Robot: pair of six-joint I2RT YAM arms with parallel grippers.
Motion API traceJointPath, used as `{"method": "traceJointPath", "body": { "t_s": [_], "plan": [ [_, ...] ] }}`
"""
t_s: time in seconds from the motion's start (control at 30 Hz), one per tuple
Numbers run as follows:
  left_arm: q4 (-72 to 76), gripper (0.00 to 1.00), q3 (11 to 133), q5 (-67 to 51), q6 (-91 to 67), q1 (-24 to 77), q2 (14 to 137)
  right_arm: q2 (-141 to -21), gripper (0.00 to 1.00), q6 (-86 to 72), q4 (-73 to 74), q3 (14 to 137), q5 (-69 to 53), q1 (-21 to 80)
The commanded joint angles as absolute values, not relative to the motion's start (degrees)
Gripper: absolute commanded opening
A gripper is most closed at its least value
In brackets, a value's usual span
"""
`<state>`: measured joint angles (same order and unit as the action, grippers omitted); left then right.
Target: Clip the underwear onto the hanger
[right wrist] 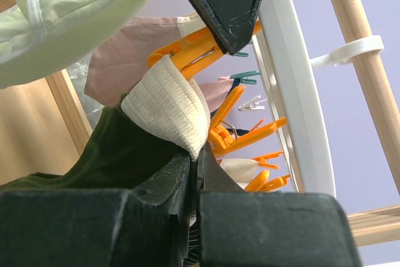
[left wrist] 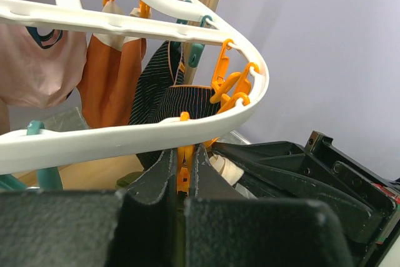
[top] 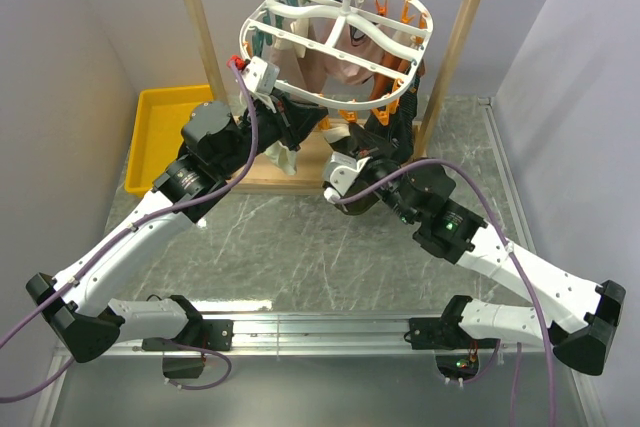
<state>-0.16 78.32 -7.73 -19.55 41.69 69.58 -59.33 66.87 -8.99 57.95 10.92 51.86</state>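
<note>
The hanger [top: 345, 15] is plain white, carrying bright orange clips [left wrist: 228, 82] and teal clips [left wrist: 195, 54]. Under the hanger, the underwear [right wrist: 125, 148] is dark olive green with a cream ribbed waistband [right wrist: 165, 101]. Also under the hanger are at least 4 garments, including a black garment [left wrist: 159, 92] with thin pale pinstripes, a rust-orange cloth [left wrist: 112, 85] and a dusty-pink cloth [left wrist: 37, 67]. Left of the hanger is a yellow bin [top: 165, 137], and below it a grey-green, white-veined table [top: 300, 247].
</note>
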Motion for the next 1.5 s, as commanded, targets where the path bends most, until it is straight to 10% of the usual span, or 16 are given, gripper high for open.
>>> {"method": "traceJointPath", "body": {
  "t_s": [0.0,1.47],
  "plan": [
    [0.2,0.00,79.3,-9.2,-19.2,41.7,68.8,-59.5,0.00,65.4,-10.6,61.7,10.7,51.4],
    [-2.5,0.08,81.2,-6.2,-19.5,41.7,70.6,-60.8,0.00,49.7,-2.9,69.2,12.0,51.0]
  ]
}}
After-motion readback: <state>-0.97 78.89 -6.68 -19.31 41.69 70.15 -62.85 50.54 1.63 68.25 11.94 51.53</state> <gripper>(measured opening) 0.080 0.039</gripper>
